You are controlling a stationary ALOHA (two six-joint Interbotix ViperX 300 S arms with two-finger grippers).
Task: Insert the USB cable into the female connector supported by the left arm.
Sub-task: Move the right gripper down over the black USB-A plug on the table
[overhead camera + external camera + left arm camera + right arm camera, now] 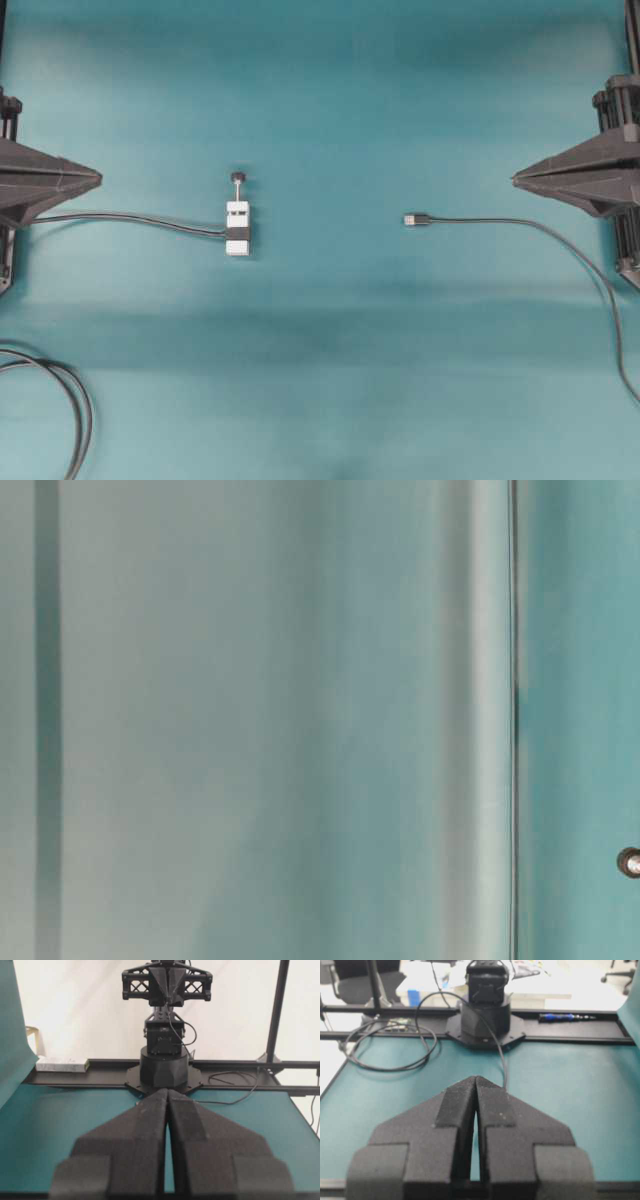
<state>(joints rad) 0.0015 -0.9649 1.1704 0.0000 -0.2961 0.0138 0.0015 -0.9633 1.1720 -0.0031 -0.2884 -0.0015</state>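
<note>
The small white rectangular female connector (237, 229), wrapped with a black band and topped by a thin stem with a black knob, lay flat on the teal bench (330, 120), left of centre in the overhead view. Its thin black cable tail (130, 217) ran leftward toward the black left arm's pointed gripper (97, 178), whose tip rested well apart from the connector at the left edge. The left jaws were pressed together, empty, the two foam-faced fingers (145, 1130) meeting along a narrow seam in the left wrist view.

The thin dark grey USB cable (520, 225) lay to the right of centre, its small black-collared silver plug (416, 219) pointing left toward the connector, with a clear stretch of bench between the two. From the plug the cable ran right, then curved down toward the right edge. The black right arm's pointed gripper (517, 180) sat at the right edge, above and well apart from the plug. Its jaws were likewise pressed together at the tips and held nothing, as the right wrist view (475, 1082) showed.

Thicker looped black cables (70, 395) lay at the lower left corner of the bench. The table-level view was blurred teal and grey, showing nothing identifiable.
</note>
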